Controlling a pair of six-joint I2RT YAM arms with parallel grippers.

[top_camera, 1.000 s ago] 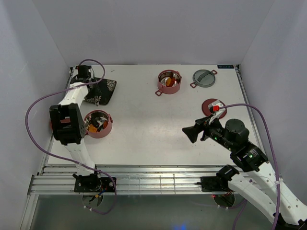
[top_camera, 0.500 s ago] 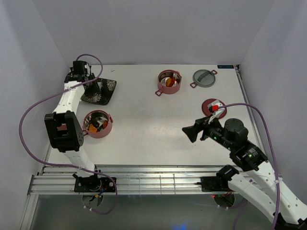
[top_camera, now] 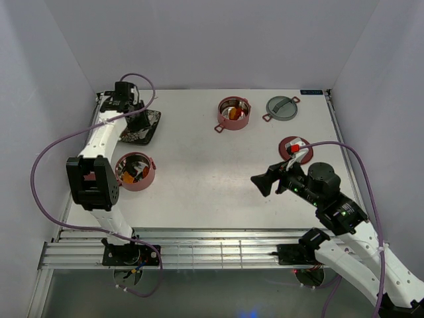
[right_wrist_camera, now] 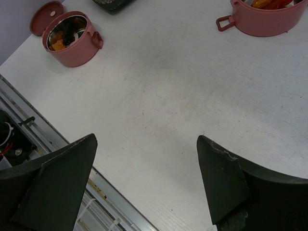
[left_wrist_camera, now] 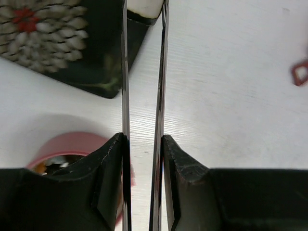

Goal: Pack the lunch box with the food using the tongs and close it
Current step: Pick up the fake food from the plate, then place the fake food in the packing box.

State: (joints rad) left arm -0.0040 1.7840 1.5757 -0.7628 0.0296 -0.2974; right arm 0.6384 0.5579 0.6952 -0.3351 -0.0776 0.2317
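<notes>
White tabletop (top_camera: 199, 165) lay under the right gripper (right_wrist_camera: 145, 139), jaws wide apart and empty, while past the near red bowl (top_camera: 142, 183) of orange food (top_camera: 127, 176) the left gripper (left_wrist_camera: 143, 139) clamped the tongs (left_wrist_camera: 124, 72), tips gripping a white piece (left_wrist_camera: 143, 6) above the far patterned plate (left_wrist_camera: 57, 53).

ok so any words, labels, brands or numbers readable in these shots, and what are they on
Nothing readable in any view.
Dark sticker at the far right edge of the table: bluish marks, too small to read.
Plate: flower pattern only, no words.
</notes>
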